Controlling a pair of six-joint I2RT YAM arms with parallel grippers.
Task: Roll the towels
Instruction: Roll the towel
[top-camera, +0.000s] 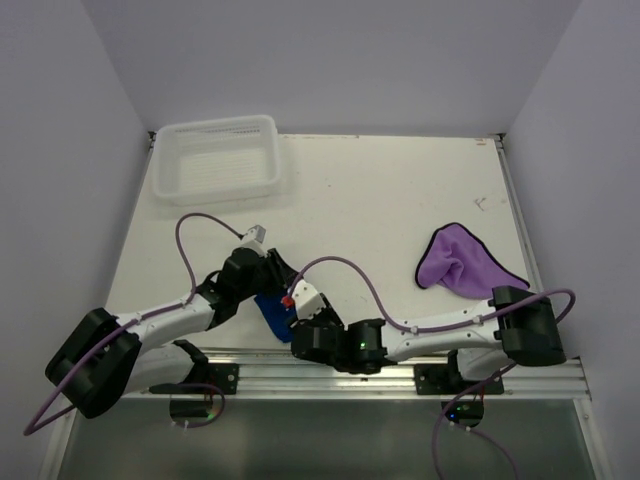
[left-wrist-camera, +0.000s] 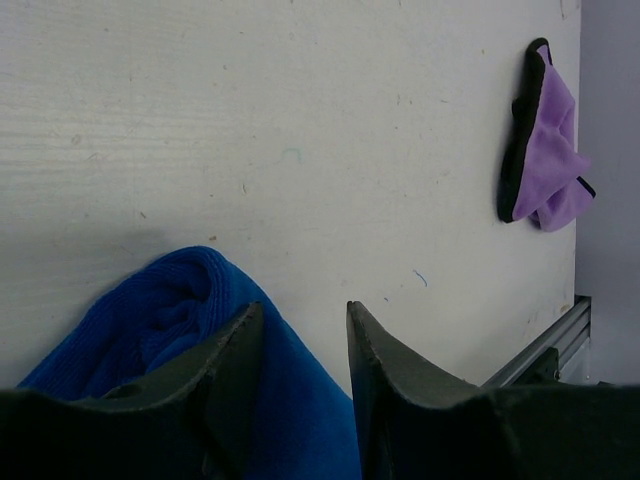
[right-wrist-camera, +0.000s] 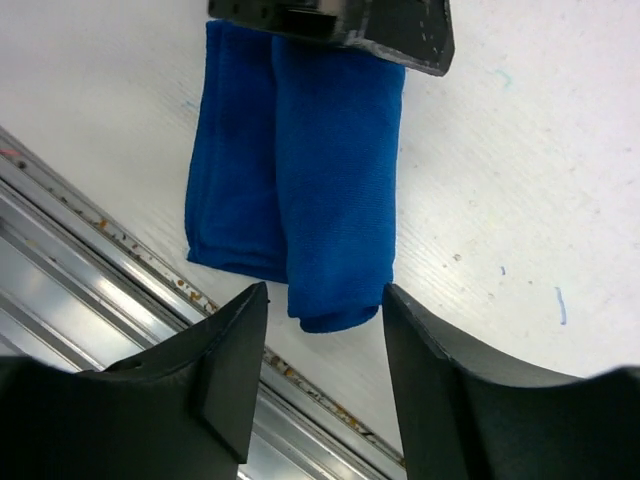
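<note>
The royal blue towel (top-camera: 272, 318) lies near the table's front edge, one long side rolled up against a flat part (right-wrist-camera: 320, 150). My left gripper (top-camera: 267, 293) hovers over its far end (right-wrist-camera: 340, 25). In the left wrist view its jaws (left-wrist-camera: 305, 310) stand part-way apart, with blue cloth (left-wrist-camera: 170, 310) under the left finger and bare table beside the right finger. My right gripper (right-wrist-camera: 325, 290) is open, just short of the towel's near end, holding nothing. The purple towel (top-camera: 460, 262) with its dark edge lies crumpled at the right (left-wrist-camera: 545, 150).
A white mesh basket (top-camera: 215, 125) stands at the back left. The metal rail (right-wrist-camera: 100, 230) along the table's front edge runs just beneath my right gripper. Both arms' cables loop over the near part of the table.
</note>
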